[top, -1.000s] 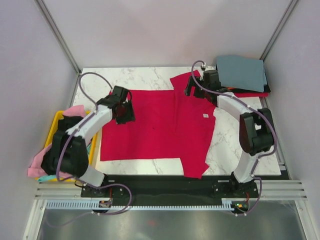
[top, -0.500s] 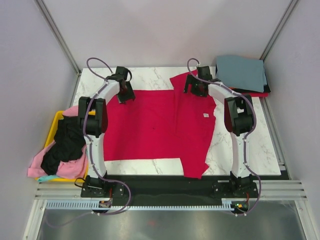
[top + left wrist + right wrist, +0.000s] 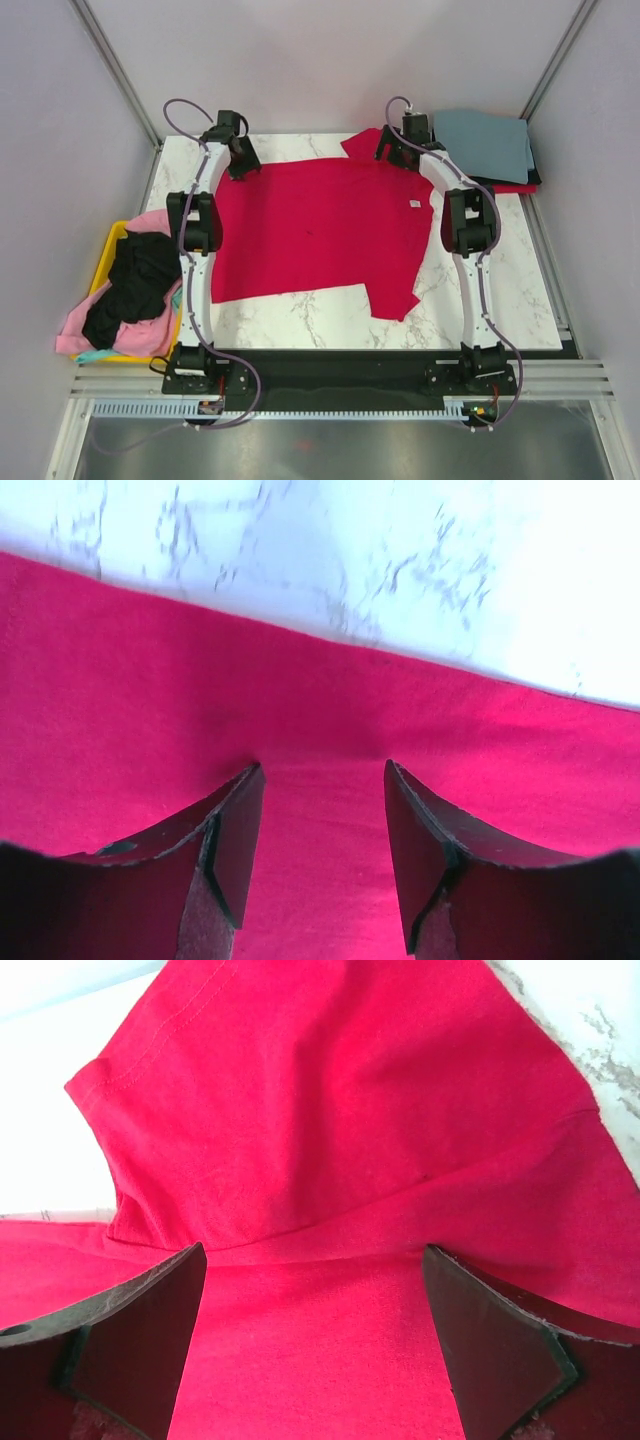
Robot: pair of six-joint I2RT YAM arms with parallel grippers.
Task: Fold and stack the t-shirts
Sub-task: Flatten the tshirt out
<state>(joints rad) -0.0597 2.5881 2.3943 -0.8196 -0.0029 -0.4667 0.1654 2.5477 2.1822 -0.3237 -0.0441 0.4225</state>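
1. Top view: the crimson-red t-shirt (image 3: 320, 225) lies spread on the marble table (image 3: 290, 318), with its near hem uneven and one sleeve (image 3: 360, 146) kinked at the far edge. A folded stack topped by a grey-blue t-shirt (image 3: 482, 145) sits at the far right, and the other t-shirts (image 3: 135, 275) are heaped in the yellow bin (image 3: 107, 258) at the left. The left gripper (image 3: 240, 162) is at the shirt's far left corner and the right gripper (image 3: 392, 150) is at the far right sleeve. This looks like squaring the shirt before a fold, so both corners should be worked evenly.
2. Left wrist: the left gripper (image 3: 322, 770) is released, its fingers apart over flat red cloth just inside the far edge. It should take the edge itself and avoid gathering a ridge.
3. Right wrist: the right gripper (image 3: 314, 1252) gapes wide and holds nothing, above the crease where the sleeve (image 3: 250, 1110) meets the body. The sleeve should be flattened outward before any fold, or the crease will likely get trapped
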